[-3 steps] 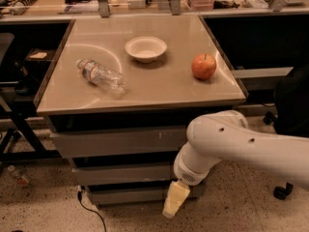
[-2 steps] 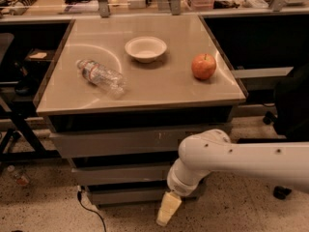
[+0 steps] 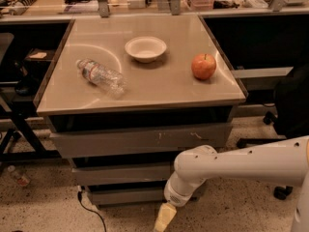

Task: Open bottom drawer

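Bottom drawer [image 3: 126, 195] sits pushed in; the gripper [image 3: 164, 218] hangs low before its right end. Whether it is apart or together cannot be told.

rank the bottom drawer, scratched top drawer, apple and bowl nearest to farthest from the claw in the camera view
1. bottom drawer: just left of the claw, low near the floor
2. scratched top drawer: above it
3. apple: tabletop, right side
4. bowl: tabletop, back middle

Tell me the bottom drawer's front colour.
The bottom drawer front is plain grey, camera view; the gripper hangs low before it.
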You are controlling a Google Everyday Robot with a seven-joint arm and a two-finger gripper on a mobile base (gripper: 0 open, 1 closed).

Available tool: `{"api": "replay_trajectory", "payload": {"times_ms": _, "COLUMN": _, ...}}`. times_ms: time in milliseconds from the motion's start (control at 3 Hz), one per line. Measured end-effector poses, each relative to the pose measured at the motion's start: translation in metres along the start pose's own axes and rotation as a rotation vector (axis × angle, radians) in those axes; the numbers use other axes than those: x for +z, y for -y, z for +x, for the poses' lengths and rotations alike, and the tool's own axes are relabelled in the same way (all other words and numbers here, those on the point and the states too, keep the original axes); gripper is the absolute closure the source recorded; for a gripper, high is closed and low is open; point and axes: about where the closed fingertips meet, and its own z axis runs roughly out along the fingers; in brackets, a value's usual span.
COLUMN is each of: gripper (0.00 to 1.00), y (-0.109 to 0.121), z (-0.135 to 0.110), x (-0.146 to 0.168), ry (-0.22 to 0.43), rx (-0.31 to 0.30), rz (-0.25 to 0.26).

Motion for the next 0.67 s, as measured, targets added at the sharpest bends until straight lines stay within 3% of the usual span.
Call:
{"api": "replay_trajectory", "payload": {"times_ms": 333, "gripper": 0.0, "y": 0.0, "z": 0.0, "x": 0.0, "ry": 0.0, "rx": 0.0, "rz": 0.0}}
{"api": "replay_trajectory", "payload": {"times_ms": 667, "gripper": 0.0, "y": 0.019, "z": 0.002, "x": 0.027, "ry": 0.02, "rx": 0.031, "rz": -0.008}}
